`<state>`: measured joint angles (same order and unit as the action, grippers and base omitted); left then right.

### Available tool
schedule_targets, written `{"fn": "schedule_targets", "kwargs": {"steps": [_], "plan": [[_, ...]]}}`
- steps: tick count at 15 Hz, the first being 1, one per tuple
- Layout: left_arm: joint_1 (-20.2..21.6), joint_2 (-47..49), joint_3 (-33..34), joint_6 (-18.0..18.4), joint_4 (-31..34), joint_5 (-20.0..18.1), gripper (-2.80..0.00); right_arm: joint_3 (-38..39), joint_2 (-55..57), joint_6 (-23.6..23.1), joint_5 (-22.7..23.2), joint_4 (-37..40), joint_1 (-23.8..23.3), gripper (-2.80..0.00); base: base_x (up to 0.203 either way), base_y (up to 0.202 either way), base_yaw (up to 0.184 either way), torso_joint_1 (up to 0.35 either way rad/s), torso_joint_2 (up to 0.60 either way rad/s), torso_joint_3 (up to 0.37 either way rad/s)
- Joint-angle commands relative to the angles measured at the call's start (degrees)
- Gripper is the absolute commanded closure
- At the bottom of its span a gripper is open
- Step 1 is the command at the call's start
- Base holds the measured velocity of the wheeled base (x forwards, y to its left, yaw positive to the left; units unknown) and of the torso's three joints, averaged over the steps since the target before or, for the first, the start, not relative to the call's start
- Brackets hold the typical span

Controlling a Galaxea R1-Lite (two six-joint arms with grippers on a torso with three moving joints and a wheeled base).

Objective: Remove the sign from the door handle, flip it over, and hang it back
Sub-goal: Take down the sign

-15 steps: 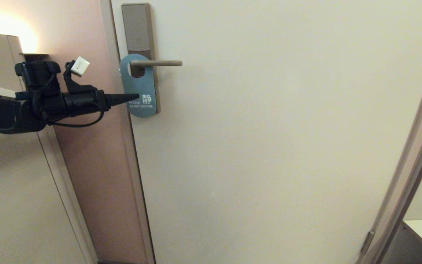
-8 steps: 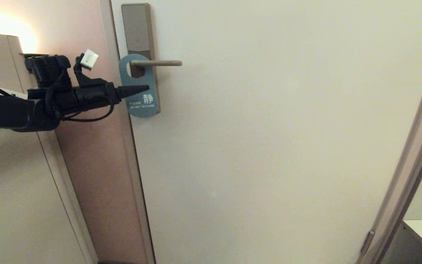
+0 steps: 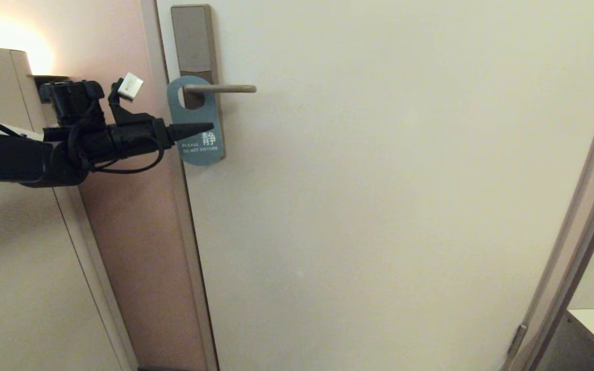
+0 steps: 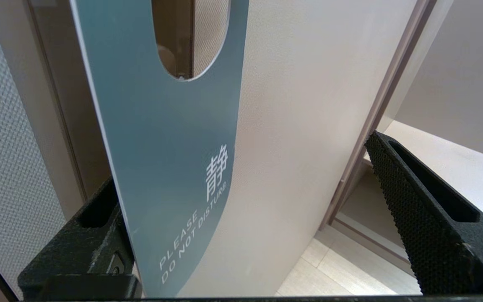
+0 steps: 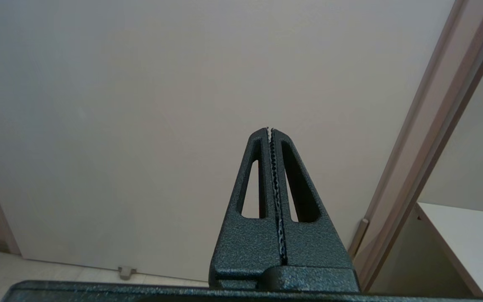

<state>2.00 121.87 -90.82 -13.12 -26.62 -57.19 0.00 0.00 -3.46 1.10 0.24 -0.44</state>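
Door [image 3: 379,180] – sign [image 4: 162,147] between fingers [image 4: 426,218]

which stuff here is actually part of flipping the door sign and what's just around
Part of the job:
- sign, blue side out
- door handle
- left gripper, open around the sign

Just around:
- right gripper, shut
- lock plate
- door

Our black arm and tapered fingers

At left of frame we see our left arm [image 3: 13,162], looped cables, a white block; our right gripper [image 5: 271,130] has textured, slotted fingers.
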Motion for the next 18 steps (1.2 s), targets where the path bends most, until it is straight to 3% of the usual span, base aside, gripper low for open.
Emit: {"fn": "schedule_targets", "kwargs": {"steps": [1, 12, 18], "plan": [[0.0, 0.4, 0.0, -0.1, -0.2, -0.3, -2.8, 0.0, 0.0, -0.1, 0.0, 0.0, 0.0, 0.0, 0.0, 0.0, 0.0, 0.0, 0.0, 0.0], [-1.8, 0.5, 0.8, 0.2, -0.7, -0.3, -2.8, 0.0, 0.0, -0.1, 0.0, 0.0, 0.0, 0.0, 0.0, 0.0, 0.0, 0.0, 0.0, 0.0], [-1.4, 2.8, 0.5, -0.1, -4.0, 0.3, -2.8, 0.0, 0.0, -0.1, 0.0, 0.0, 0.0, 0.0, 0.0, 0.0, 0.0, 0.0, 0.0, 0.0]]}}
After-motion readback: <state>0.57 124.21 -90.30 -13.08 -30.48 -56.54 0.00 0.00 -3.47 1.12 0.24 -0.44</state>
